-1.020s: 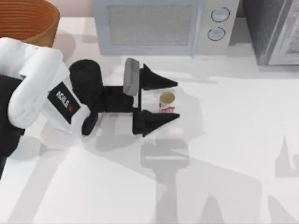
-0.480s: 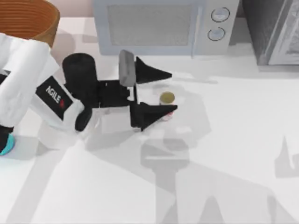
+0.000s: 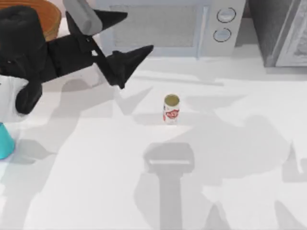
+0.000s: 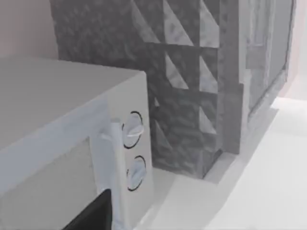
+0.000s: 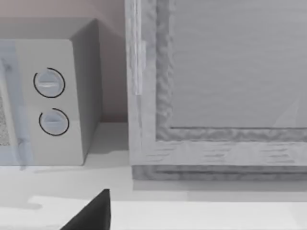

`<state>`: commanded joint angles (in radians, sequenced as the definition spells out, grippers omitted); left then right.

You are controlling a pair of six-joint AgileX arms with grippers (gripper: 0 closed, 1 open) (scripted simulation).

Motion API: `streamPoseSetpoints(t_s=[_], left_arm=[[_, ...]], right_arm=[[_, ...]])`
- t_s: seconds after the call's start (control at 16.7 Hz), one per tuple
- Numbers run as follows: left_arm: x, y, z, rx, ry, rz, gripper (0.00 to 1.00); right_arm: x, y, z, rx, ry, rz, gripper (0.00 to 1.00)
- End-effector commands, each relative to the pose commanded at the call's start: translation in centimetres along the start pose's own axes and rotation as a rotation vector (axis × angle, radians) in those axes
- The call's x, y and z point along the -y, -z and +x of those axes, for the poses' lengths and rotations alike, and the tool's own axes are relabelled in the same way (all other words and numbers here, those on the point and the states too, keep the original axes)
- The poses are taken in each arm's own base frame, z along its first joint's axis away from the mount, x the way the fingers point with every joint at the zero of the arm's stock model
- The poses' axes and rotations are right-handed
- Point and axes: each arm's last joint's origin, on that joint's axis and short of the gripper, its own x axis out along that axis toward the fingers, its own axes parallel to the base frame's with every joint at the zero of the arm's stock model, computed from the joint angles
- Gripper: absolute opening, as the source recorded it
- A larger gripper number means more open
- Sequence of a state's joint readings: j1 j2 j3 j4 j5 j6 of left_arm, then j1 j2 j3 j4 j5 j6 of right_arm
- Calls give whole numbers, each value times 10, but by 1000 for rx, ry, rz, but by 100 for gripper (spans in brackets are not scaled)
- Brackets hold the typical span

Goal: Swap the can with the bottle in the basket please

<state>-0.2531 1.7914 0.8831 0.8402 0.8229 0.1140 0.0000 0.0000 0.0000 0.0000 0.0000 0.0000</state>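
The can (image 3: 171,109) stands upright on the white worktop (image 3: 230,158) near the middle, its long axis vertical and its dull gold top facing up; the red label carries white marks too small to read. The left gripper (image 3: 127,36) is raised at the top view's upper left, in front of the microwave (image 3: 158,26), its jaws spread open and empty, pointing right, well apart from the can. The basket (image 3: 45,17) sits at the far left corner, partly behind that arm. The teal bottle (image 3: 5,141) is at the left edge, cut off. The microwave has 2 round dials (image 3: 224,24). For the right gripper's jaws, I cannot tell their state.
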Motion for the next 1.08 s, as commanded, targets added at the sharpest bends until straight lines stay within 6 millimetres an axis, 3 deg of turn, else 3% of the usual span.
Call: streamPoseSetpoints(t_s=[0.12, 0.24, 0.42, 0.54, 0.72, 0.9, 1.08], left_arm=[[21, -38, -39, 6, -141, 34, 100], [48, -64, -80, 13, -287, 59, 100], [94, -73, -138, 25, -505, 75, 100], [122, -62, -169, 32, -642, 68, 100], [149, -29, -197, 30, -822, 32, 100], [160, 6, -211, 17, -960, -20, 100], [163, 29, -216, 6, -1041, -59, 100]], right_arm=[[0, 0, 0, 0, 0, 0, 100], [0, 0, 0, 0, 0, 0, 100], [0, 0, 0, 0, 0, 0, 100], [0, 0, 0, 0, 0, 0, 100], [0, 0, 0, 0, 0, 0, 100], [0, 0, 0, 0, 0, 0, 100], [0, 0, 0, 0, 0, 0, 100]])
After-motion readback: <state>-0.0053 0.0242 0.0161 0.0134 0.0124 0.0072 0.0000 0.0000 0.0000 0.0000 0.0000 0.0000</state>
